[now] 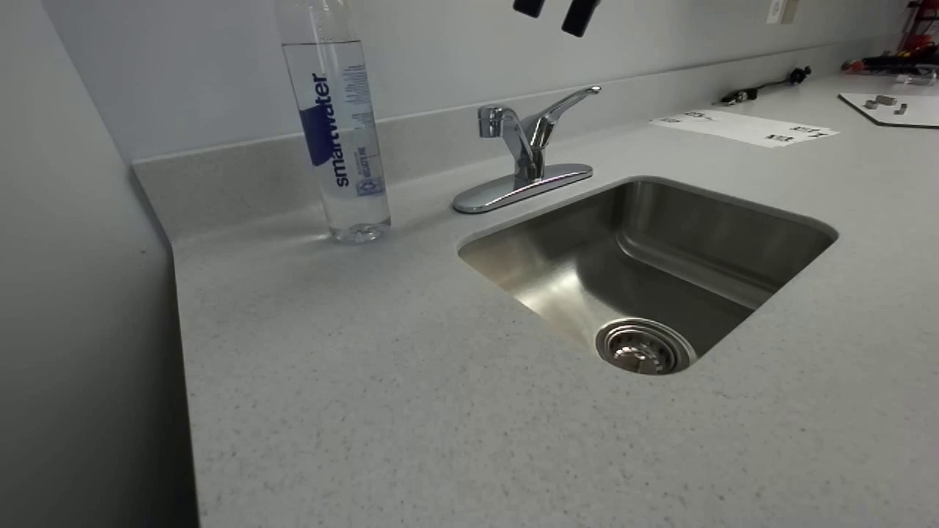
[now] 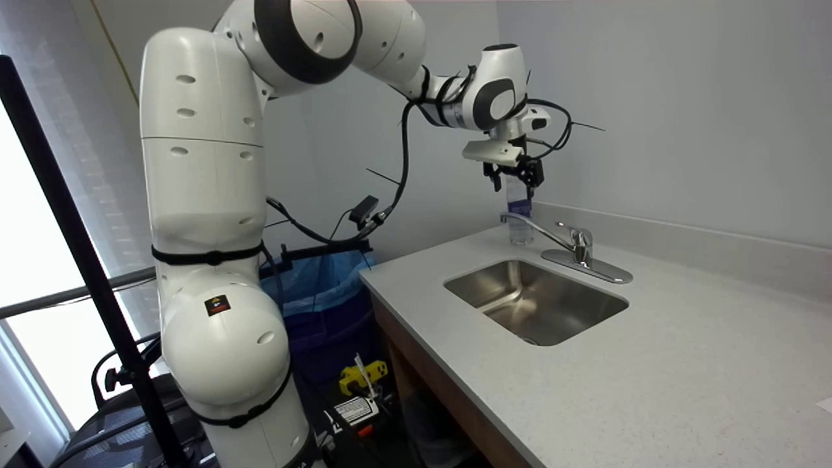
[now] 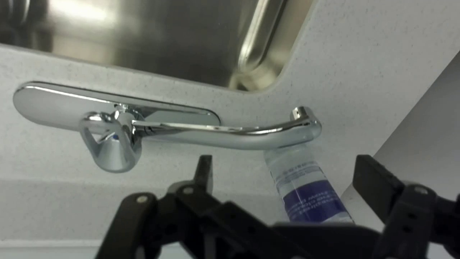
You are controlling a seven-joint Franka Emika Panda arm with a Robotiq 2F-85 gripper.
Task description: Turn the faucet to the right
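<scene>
The chrome faucet (image 1: 541, 136) stands behind the sink in both exterior views (image 2: 580, 247). Its spout (image 3: 222, 136) crosses the wrist view to the right, its end over the counter beyond the basin's corner. The lever handle (image 3: 115, 151) is at the left of the wrist view. My gripper (image 3: 284, 158) is open and empty, its fingers wide apart. It hangs higher than the faucet in an exterior view (image 2: 514, 188), near the spout's end. Only its fingertips (image 1: 554, 16) show at the top edge of an exterior view. In the wrist view neither finger touches the spout.
A tall clear water bottle (image 1: 337, 132) stands upright beside the faucet. It appears between the fingers in the wrist view (image 3: 312, 201), partly behind the spout. The steel sink (image 2: 539, 312) lies in front of the faucet. A wall and backsplash (image 2: 715, 237) run behind it.
</scene>
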